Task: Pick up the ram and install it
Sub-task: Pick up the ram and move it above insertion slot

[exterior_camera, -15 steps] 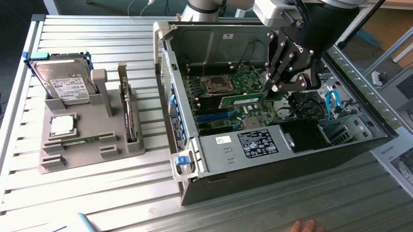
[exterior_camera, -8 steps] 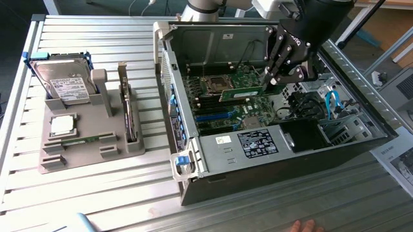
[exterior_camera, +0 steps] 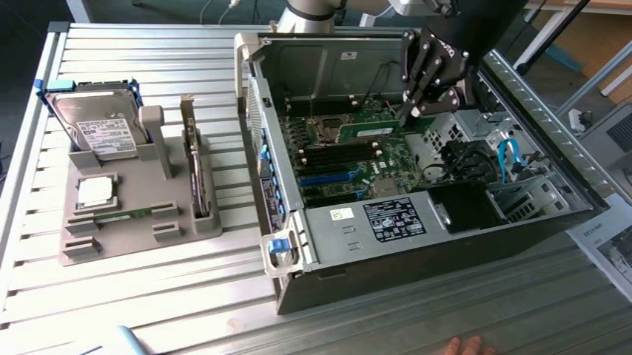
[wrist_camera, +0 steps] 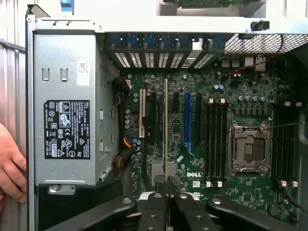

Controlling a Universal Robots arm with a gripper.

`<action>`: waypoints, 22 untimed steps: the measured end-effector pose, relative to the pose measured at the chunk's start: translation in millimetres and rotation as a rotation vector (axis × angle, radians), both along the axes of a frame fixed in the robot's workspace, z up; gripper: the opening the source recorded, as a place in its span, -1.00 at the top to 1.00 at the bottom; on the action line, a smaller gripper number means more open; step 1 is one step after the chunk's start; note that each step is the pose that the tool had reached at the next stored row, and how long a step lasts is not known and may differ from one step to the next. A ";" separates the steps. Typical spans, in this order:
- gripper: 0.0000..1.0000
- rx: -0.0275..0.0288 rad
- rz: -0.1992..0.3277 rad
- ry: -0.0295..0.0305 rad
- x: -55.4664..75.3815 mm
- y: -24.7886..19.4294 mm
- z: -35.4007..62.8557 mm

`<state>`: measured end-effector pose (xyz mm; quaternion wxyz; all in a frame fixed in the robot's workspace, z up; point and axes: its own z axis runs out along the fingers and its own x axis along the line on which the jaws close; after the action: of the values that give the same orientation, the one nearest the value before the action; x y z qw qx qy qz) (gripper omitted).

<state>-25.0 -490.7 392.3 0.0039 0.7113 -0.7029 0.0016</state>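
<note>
— What is on the exterior view's left?
— A grey holder [exterior_camera: 148,159] on the slatted table [exterior_camera: 148,296]; a hard drive [exterior_camera: 94,127] rests in its upper part, and a square silver processor [exterior_camera: 96,192] lies lower in the frame.
— And the middle?
— An open computer case [exterior_camera: 296,66]; in the upper middle the gripper [exterior_camera: 407,118] [wrist_camera: 167,195] is pinched narrow on the ram [exterior_camera: 368,132] [wrist_camera: 166,125], which stands on edge over the motherboard [exterior_camera: 345,170]; its gripped end is hidden, and I cannot tell whether its lower edge touches a slot.
— The wrist view?
— The ram is edge-on, a thin line, its end lost between the fingers [wrist_camera: 155,207]; a person's hand [wrist_camera: 9,166] [exterior_camera: 464,345] by the case is cut off at the edge.
— Further right?
— Blue cables [exterior_camera: 508,159]; a printed sheet [exterior_camera: 612,251], cut off.
</note>
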 end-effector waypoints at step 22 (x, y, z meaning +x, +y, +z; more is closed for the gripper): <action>0.76 0.0000 0.000 0.0000 9.6 57.7 -5.1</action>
<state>-15.4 -433.0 387.1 0.0039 0.7113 -0.7029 0.0016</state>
